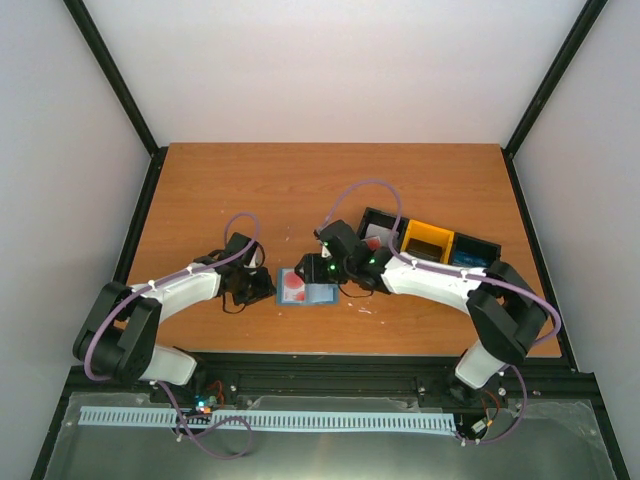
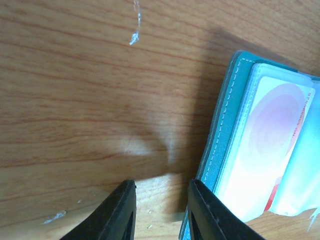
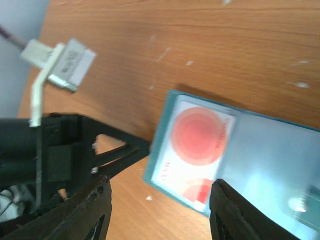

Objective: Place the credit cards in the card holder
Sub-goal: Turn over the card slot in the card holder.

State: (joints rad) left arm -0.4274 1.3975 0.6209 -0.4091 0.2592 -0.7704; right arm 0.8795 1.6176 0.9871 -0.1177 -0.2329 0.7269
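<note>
The teal-blue card holder [image 1: 318, 293] lies open and flat on the table. A red-and-white credit card [image 1: 293, 288] sits under the clear pocket of its left half. It also shows in the left wrist view [image 2: 272, 145] and the right wrist view [image 3: 200, 142]. My left gripper [image 1: 262, 287] is open and empty at the holder's left edge [image 2: 222, 135]; its right finger [image 2: 205, 210] is against that edge. My right gripper [image 3: 161, 182] is open and empty, just above the holder [image 3: 270, 155], and shows in the top view [image 1: 320, 268].
A black tray [image 1: 482, 243] with yellow and blue compartments stands at the back right, behind my right arm. Something white and red [image 1: 374, 238] shows in its left compartment, partly hidden. My left gripper's fingers [image 3: 117, 155] show in the right wrist view.
</note>
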